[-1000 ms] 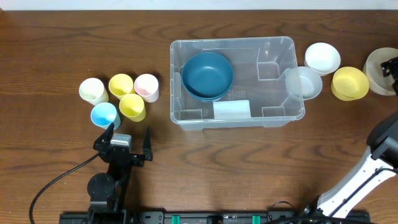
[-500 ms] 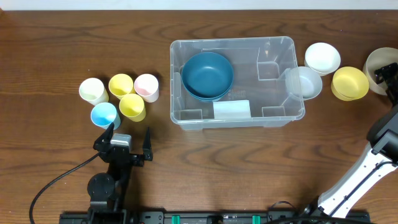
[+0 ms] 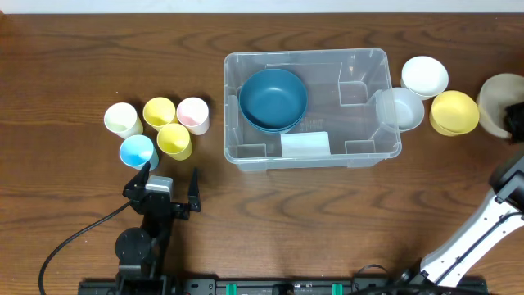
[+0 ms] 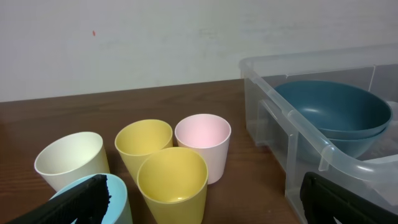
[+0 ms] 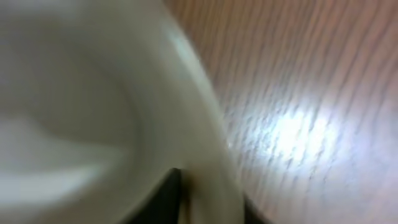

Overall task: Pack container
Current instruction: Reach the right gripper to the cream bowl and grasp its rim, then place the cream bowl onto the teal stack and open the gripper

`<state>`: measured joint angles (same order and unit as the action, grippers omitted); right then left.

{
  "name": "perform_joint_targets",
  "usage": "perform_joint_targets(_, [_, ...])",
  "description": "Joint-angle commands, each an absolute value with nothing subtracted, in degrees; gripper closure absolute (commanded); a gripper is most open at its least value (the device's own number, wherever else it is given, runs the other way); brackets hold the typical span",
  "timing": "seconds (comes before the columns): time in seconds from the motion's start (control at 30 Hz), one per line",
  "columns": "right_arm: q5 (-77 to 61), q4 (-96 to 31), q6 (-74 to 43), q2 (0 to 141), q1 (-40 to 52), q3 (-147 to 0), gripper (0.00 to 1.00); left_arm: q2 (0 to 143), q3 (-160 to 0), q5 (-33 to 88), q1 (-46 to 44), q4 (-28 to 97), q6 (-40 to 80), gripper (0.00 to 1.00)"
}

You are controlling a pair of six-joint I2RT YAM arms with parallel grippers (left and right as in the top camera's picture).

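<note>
Robot lab, wooden table [image 3: 344,213], plain wall [image 4: 186,43]

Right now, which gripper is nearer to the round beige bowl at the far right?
Right. The right gripper grips the rim of the beige bowl; the left gripper sits far off beside the small plastic cups.

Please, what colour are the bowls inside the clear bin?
Stacked round bowls: dark teal-blue, clearest overhead.

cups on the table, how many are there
5, all grouped left of the container: cream cup farthest left, back yellow cup, pink cup nearest the container, front yellow cup, blue cup at the front left. None looks hidden.
</note>
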<state>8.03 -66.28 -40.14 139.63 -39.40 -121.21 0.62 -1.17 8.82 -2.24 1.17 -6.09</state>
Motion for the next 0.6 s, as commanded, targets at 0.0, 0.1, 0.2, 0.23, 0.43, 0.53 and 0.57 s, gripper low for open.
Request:
perform_joint_targets(0.0, [9.67,-68.25,-39.75,139.48,-41.93,-121.64,0.99,0.34,-0.23,9.87,-1.89,3.18,-6.63,0.02])
perform_joint_targets(0.1, [9.65,-70.26,-39.2,138.39,-43.77,-123.87,0.99,0.34,-0.23,9.87,-1.89,3.2,-6.63,0.02])
perform_joint_targets(0.2, [9.54,-72.53,-38.35,136.14,-44.77,-127.94,0.99,0.34,-0.23,9.87,-1.89,3.18,-6.63,0.02])
perform_joint_targets(0.23, [9.02,-73.49,-38.0,134.98,-44.97,-130.08,0.99,0.34,-0.23,9.87,-1.89,3.18,-6.63,0.02])
perform_joint_targets(0.43, [-7.44,-74.74,-35.88,125.84,-43.88,-143.11,0.99,0.34,-0.23,9.87,-1.89,3.18,-6.63,0.02])
perform_joint_targets(0.53, [-16.95,-74.48,-34.96,120.18,-40.58,-146.96,0.99,0.34,-0.23,9.87,-1.89,3.18,-6.63,0.02])
perform_joint_targets(0.57, [-19.73,-74.43,-33.98,118.13,-38.54,-147.61,0.99,0.34,-0.23,9.87,-1.89,3.18,-6.63,0.02])
